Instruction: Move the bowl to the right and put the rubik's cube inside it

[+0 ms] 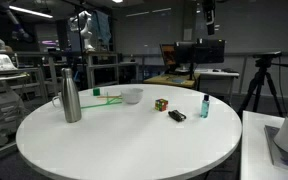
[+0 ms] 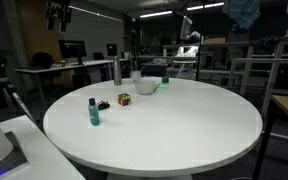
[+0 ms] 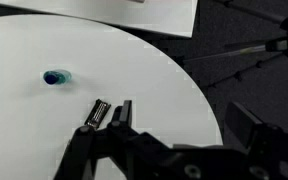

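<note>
End effector [image 3: 179, 112] was recorded in the wrist view with its jaws spread wide and nothing between them. It was held above the table [image 3: 44, 130], probably so that the layout could be taken in before any grasp.

Bowl [image 1: 133, 95] was noted standing on the table between the steel bottle [image 1: 71, 90] and the cube [image 1: 161, 103], apart from both. The cube was seen outside the bowl, near a flat black object [image 1: 177, 116], with the teal bottle [image 1: 204, 105] beyond. Neither step of the task was judged begun.

No legible text, labels, brands or numbers in any view; objects too small and blurred to read.
</note>
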